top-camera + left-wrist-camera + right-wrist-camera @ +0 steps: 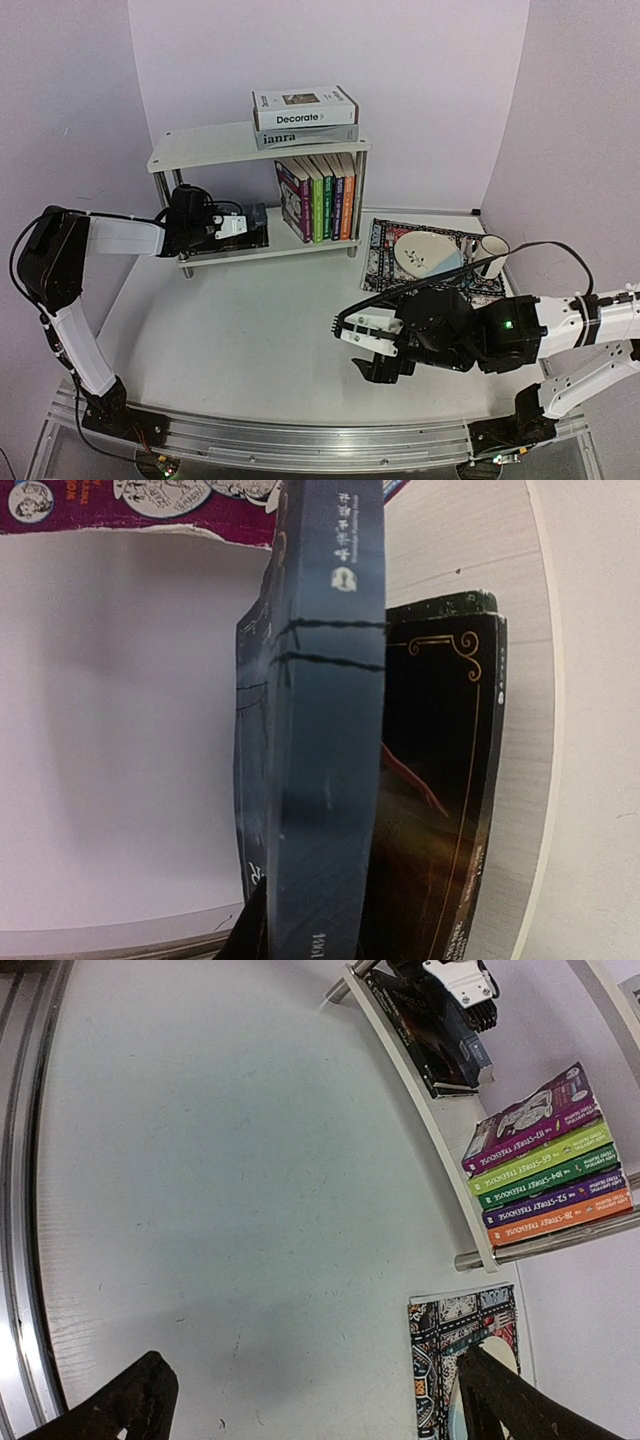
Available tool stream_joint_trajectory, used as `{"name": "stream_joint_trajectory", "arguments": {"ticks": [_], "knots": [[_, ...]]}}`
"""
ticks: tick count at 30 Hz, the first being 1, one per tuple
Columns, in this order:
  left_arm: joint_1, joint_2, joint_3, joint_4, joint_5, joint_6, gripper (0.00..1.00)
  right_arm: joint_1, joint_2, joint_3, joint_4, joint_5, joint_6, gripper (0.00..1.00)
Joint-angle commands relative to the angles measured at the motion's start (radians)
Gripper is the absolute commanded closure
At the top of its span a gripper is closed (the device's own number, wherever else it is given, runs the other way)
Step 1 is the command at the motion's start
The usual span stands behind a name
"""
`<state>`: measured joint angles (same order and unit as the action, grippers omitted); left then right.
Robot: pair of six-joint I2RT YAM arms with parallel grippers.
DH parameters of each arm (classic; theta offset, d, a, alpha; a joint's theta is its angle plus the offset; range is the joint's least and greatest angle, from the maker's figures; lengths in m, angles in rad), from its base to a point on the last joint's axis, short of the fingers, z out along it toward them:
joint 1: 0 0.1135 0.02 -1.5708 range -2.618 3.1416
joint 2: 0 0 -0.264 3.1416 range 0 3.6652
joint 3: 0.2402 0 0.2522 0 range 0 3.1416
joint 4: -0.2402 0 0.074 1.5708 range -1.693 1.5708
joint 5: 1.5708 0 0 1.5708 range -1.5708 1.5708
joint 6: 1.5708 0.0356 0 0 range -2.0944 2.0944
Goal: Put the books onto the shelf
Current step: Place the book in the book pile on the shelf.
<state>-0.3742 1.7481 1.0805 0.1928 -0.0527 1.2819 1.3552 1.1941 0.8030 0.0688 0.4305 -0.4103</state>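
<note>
Navy book [330,730]: clamped between the closed jaws of the left gripper [245,225] at the left end of the lower tier of the shelf [200,148], against a dark book [440,780] lying flat there. Treehouse paperbacks [322,195]: upright in a row at the right end of the same tier. "Decorate" [305,108]: stacked on "ianra" [305,135] on the top tier. Right gripper [372,350]: jaws spread wide and empty, above the table [250,330], near the placemat [385,250] bearing a plate [425,250] and mug [492,250].
</note>
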Motion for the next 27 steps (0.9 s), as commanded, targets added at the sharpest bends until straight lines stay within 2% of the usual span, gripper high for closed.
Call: {"name": "stream_joint_trajectory", "arguments": {"ticks": [1, 17, 27], "knots": [[0.036, 0.009, 0.074, 0.081, 0.040, -0.017, 1.00, -0.002, 0.025, 0.056, -0.018, 0.013, 0.019, 0.02], [0.084, 0.081, 0.122, 0.051, 0.141, -0.006, 1.00, -0.002, 0.069, 0.096, -0.030, 0.009, 0.024, 0.02], [0.085, 0.109, 0.148, -0.046, 0.144, 0.044, 1.00, -0.004, 0.110, 0.113, -0.032, -0.005, 0.009, 0.02]]}}
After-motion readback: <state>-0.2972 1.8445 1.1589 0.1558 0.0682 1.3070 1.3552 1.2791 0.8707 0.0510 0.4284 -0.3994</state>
